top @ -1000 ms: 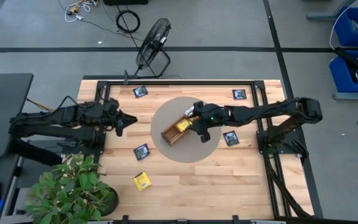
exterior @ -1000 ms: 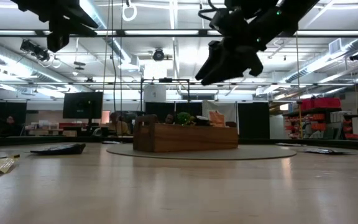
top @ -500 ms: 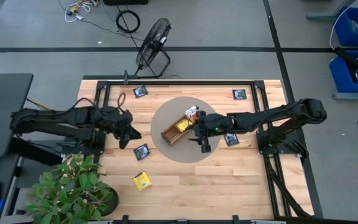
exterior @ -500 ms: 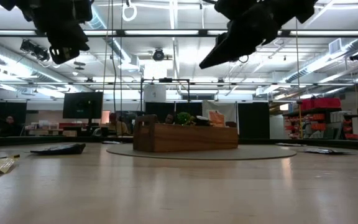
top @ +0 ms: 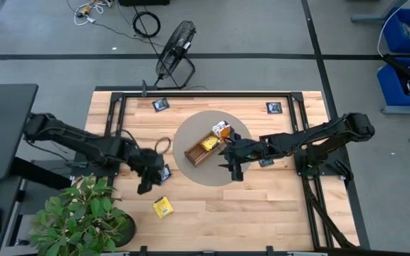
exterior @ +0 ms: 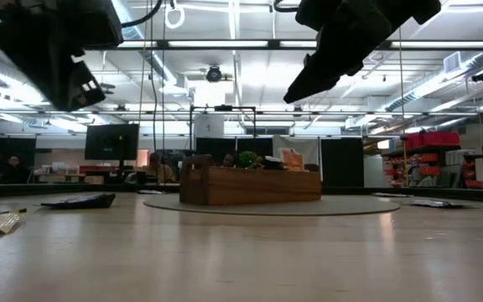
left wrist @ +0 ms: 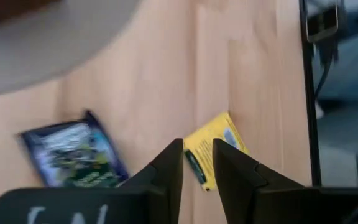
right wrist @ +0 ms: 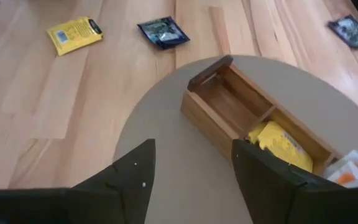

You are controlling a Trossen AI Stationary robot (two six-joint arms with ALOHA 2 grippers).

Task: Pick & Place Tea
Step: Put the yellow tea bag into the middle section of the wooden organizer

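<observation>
The brown wooden tray (top: pixel 199 151) lies on a round grey mat (top: pixel 191 171). It holds a yellow tea packet (right wrist: pixel 283 140) in its middle compartment and an orange-and-white one (right wrist: pixel 352 169) at its far end. Its near compartment (right wrist: pixel 226 103) is bare. Loose on the table lie a navy packet (left wrist: pixel 73 155) and a yellow packet (left wrist: pixel 213 149). My left gripper (left wrist: pixel 197 146) hovers above these two, open by a narrow gap. My right gripper (right wrist: pixel 191 155) hangs half open over the mat beside the tray's near side (top: pixel 233 171). Both grippers are high above the table in the low view.
More navy packets lie near the table's far left (top: pixel 161 104), far right (top: pixel 274 108) and right of the mat (top: pixel 265 160). A potted plant (top: pixel 84 217) stands at the near left corner. A black fan (top: pixel 175 53) sits beyond the far edge.
My left gripper has swung from beside the mat toward the near edge and come lower, ending over the loose navy and yellow packets. My right gripper has drawn back from above the tray toward the near edge, over the mat. The packets and tray have stayed put.
</observation>
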